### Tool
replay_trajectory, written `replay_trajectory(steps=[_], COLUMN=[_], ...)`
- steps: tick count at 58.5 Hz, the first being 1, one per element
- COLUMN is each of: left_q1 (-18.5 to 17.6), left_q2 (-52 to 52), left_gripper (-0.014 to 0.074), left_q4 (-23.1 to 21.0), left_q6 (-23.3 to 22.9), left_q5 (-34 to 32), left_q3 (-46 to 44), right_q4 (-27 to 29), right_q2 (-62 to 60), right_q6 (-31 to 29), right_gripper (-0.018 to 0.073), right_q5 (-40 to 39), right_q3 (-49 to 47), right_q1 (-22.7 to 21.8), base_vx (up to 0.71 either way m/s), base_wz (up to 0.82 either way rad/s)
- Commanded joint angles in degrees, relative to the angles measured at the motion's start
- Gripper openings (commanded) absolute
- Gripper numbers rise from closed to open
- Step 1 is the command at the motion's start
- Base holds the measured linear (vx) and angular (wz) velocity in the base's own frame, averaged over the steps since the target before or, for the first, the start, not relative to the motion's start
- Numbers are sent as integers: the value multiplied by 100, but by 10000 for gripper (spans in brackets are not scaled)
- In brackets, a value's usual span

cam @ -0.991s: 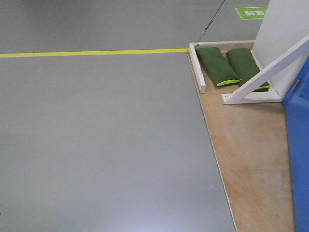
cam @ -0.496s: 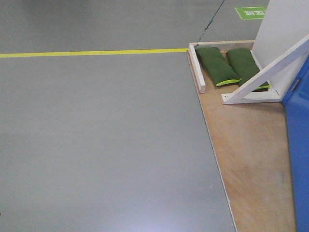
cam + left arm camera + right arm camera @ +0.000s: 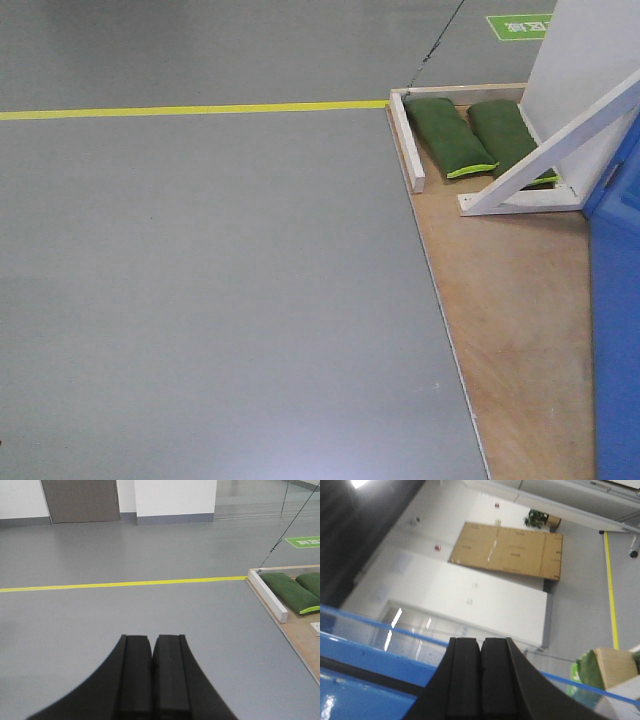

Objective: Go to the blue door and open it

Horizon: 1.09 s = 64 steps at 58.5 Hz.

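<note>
While left claw (image 3: pixel 151 639) faces forward, right claw (image 3: pixel 481 641) rolled sideways

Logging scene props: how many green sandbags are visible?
2 green sandbags: one beside the white rail, the other right of it, partly behind the diagonal brace; more could be hidden.

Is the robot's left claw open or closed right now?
Shut. On the left gripper, the two black pads touch along their length, with nothing held between them.

No text can be read: the white characters on the green floor marking (image 3: pixel 520 27) are too blurred.
</note>
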Motion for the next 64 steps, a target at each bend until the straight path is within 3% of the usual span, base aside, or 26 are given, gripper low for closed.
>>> replay_trajectory(steps=[1, 7, 15, 46, 58, 64], left_q1=[-7, -7, -7, -7, -7, -7], left_q2=[-76, -76, -76, -76, -76, -76], left_gripper=[73, 73, 73, 73, 73, 73], left_q4=[-15, -15, -15, -15, -15, -15], left_q6=[-39, -39, -39, -39, -39, -39], left_q5=[-485, -485, -485, -485, -485, -485], left_q3=[-152, -152, -152, -152, -152, -152], right_q4=[248, 248, 236, 332, 323, 331], right_q2=[-458, -551, -631, -734, -663, -546], right_q6=[-78, -78, -78, -78, -78, -78], right_gripper=[12, 12, 12, 12, 12, 12], right_q5=[1539, 1867, 1894, 1881, 1780, 1209], right_q3=[-288, -288, -288, -288, -288, -288], right_q1=[201, 213, 542, 3331, 4058, 4416], base_vx=[0, 0, 0, 0, 0, 0], base_wz=[-1, -2, -1, 0, 0, 0])
